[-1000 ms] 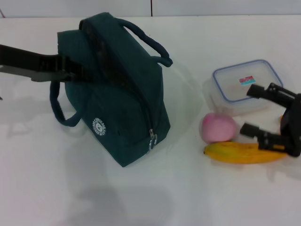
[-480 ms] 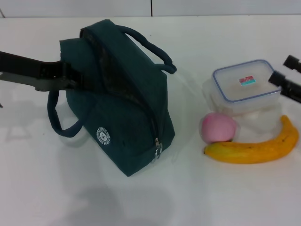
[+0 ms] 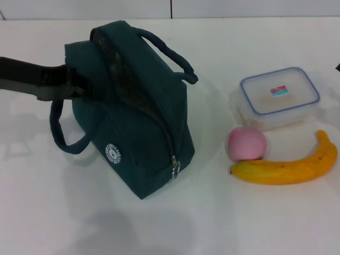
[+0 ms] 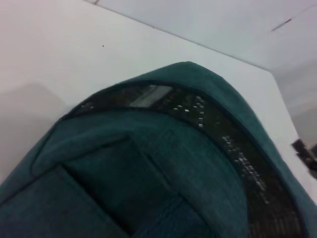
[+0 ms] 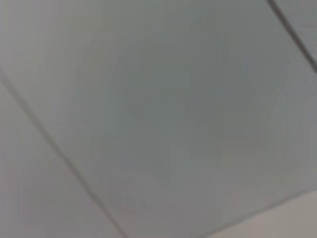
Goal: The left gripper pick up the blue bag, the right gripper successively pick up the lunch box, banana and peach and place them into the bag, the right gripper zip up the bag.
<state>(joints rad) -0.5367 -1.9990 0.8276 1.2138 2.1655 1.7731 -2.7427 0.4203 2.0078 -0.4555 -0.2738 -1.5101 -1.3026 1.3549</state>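
Fingers of the left gripper pinch the blue bag at its left end, its round white logo unreadable below them on the table.

Black left arm, grey underside

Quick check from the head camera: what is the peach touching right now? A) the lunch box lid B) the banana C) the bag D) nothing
B: the peach rests against the banana, just in front of the lunch box, well apart from the blue bag.
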